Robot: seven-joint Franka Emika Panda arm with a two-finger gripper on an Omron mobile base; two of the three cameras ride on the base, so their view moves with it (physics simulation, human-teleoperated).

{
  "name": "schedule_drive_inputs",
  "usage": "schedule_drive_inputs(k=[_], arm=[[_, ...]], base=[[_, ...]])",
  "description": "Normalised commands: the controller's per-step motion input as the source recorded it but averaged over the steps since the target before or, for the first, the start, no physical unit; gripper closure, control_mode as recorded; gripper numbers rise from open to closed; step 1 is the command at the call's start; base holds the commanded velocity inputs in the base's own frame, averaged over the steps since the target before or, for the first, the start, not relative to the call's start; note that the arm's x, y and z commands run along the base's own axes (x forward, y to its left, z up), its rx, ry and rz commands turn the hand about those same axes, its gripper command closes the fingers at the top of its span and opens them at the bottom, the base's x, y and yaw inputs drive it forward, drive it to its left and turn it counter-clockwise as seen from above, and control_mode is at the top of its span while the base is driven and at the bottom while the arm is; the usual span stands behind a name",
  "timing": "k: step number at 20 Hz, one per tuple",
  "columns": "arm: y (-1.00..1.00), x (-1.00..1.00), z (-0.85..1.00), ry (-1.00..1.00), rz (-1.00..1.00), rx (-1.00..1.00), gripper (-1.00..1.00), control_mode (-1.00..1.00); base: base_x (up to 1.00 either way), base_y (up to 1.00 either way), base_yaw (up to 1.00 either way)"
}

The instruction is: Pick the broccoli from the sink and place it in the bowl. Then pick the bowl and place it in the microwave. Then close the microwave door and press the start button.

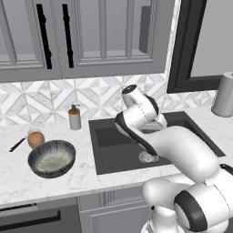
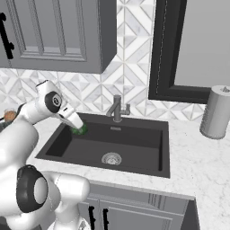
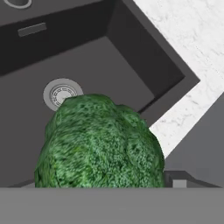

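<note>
Above the sink (image 2: 134,139) | claw (image 2: 77,126) grips broccoli (image 3: 98,142) | lifted off the basin floor

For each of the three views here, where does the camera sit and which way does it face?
Left base view: behind-left, looking down at bowl, sink; arm lower right.
Right base view: behind-right, facing sink, faucet; arm lower left.
Hand view: on the end effector, above the sink drain, broccoli close up.
Shared: sink, broccoli.
</note>
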Motion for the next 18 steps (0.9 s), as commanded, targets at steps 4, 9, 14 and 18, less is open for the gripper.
schedule_drive_inputs(k=[4,9,14,18], arm=[[0.51,-0.15,0.76,0.00,-0.08,0.09,1.00,-1.00],[0.62,0.06,0.15,0.00,0.04,0.02,1.00,-1.00],[0.61,0.15,0.00,0.00,0.17,0.00,1.00,-1.00],[0.67,0.00,0.00,0.00,0.18,0.00,1.00,-1.00]], base=[[0.00,0.00,0.00],[0.00,0.00,0.00],[0.00,0.00,0.00],[0.00,0.00,0.00]])
